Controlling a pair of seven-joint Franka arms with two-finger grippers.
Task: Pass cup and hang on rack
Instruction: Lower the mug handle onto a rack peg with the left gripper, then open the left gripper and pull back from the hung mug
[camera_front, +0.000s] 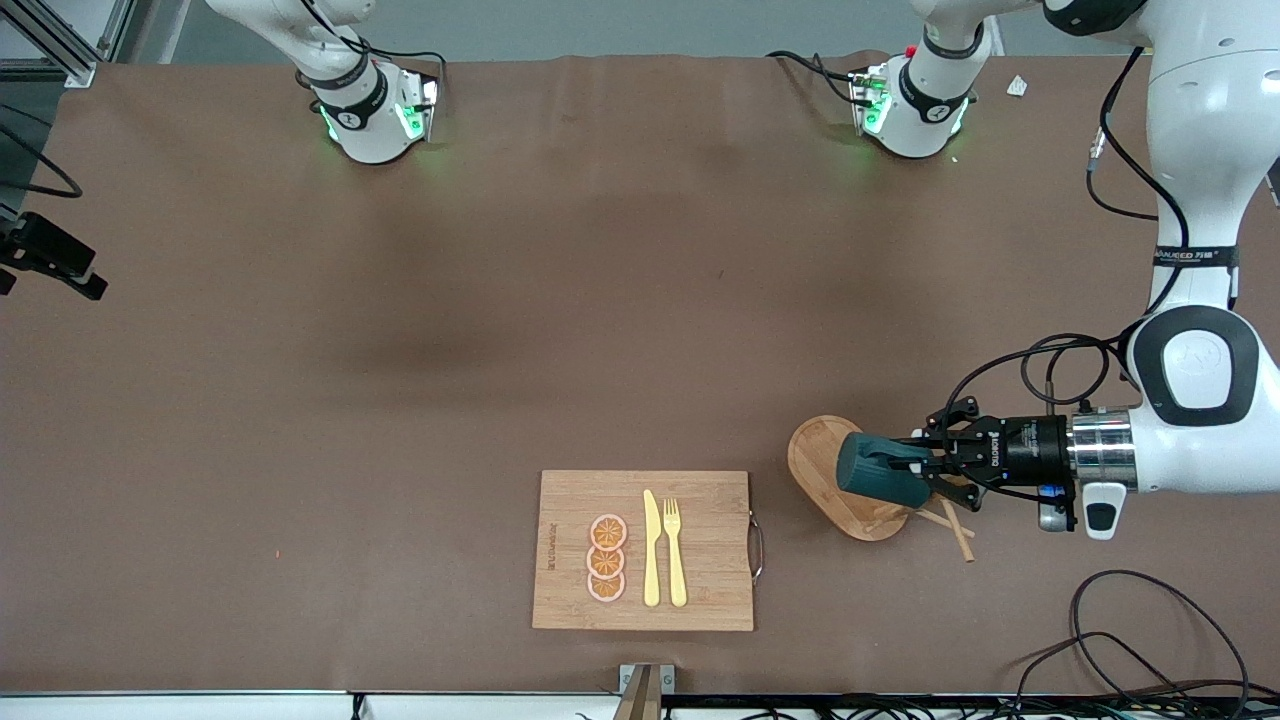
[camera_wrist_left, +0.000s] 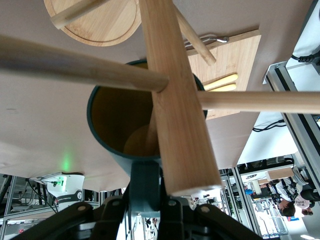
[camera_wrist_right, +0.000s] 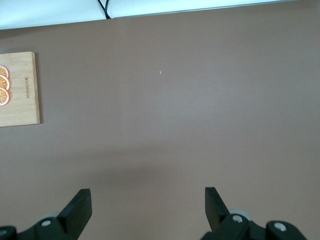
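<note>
The dark teal cup (camera_front: 880, 472) has a yellowish-brown inside. My left gripper (camera_front: 912, 466) is shut on its small handle and holds it on its side over the oval base of the wooden rack (camera_front: 822, 462). In the left wrist view the cup's mouth (camera_wrist_left: 117, 120) faces the camera, right against the rack's post (camera_wrist_left: 175, 95). One peg (camera_wrist_left: 75, 64) crosses the mouth and a dowel shows inside it. The handle (camera_wrist_left: 145, 182) sits between my left gripper's fingers. My right gripper (camera_wrist_right: 147, 210) is open and empty over bare table; its fingers show at the left edge of the front view.
A bamboo cutting board (camera_front: 570, 500) with orange slices, a yellow knife and a fork lies near the front edge, beside the rack toward the right arm's end. Its corner shows in the right wrist view (camera_wrist_right: 20, 100). Loose cables (camera_front: 1150, 640) lie at the left arm's end.
</note>
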